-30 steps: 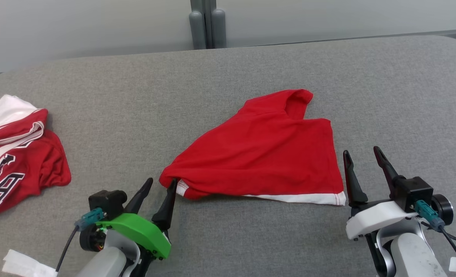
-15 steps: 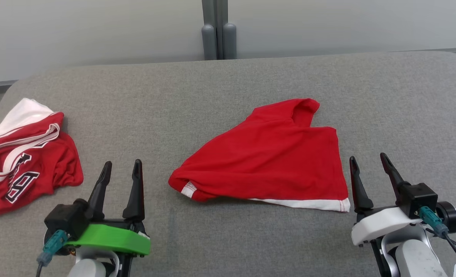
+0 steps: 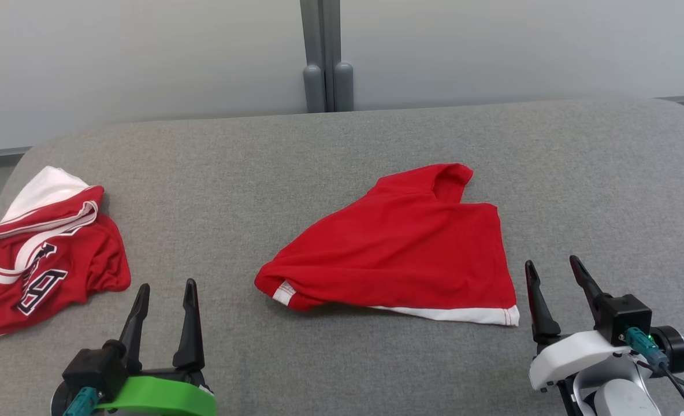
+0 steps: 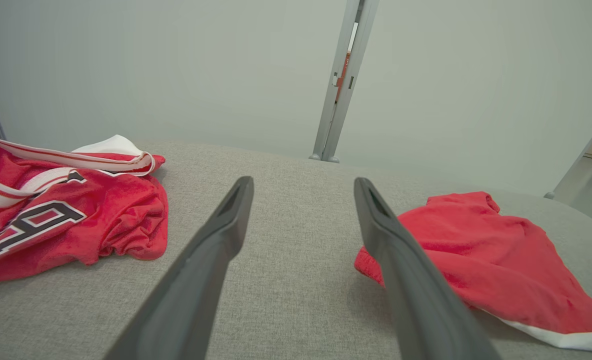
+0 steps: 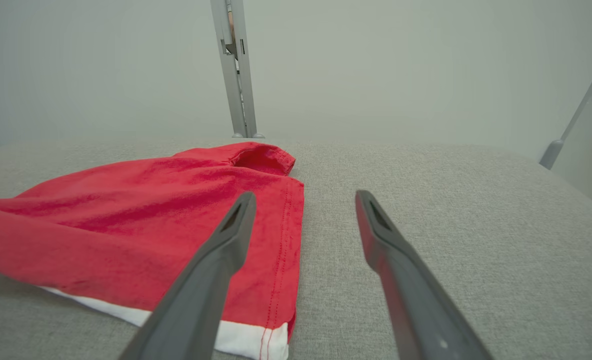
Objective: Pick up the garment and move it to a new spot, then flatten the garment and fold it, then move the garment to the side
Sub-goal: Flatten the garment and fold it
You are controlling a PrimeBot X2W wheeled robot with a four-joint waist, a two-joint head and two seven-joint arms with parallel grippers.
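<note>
The garment (image 3: 405,254), plain red with a white hem, lies folded into a rough triangle at the middle of the grey table (image 3: 261,173). It also shows at the right of the left wrist view (image 4: 501,260) and at the left of the right wrist view (image 5: 126,225). My left gripper (image 3: 167,284) stands open near the front edge, left of the garment's left corner and apart from it; nothing sits between its fingers (image 4: 303,181). My right gripper (image 3: 551,261) is open too, just right of the garment's white-hemmed right corner (image 5: 305,195).
A second red jersey (image 3: 47,248) with white stripes and a number lies crumpled at the table's left edge (image 4: 61,220). A grey post (image 3: 324,58) and pale wall panels stand behind the table. Bare grey cloth stretches on the right side.
My left gripper has drawn away from the garment's left corner, leftward and back toward me. The head camera has shifted, so everything sits lower in its view. The garment lies as before.
</note>
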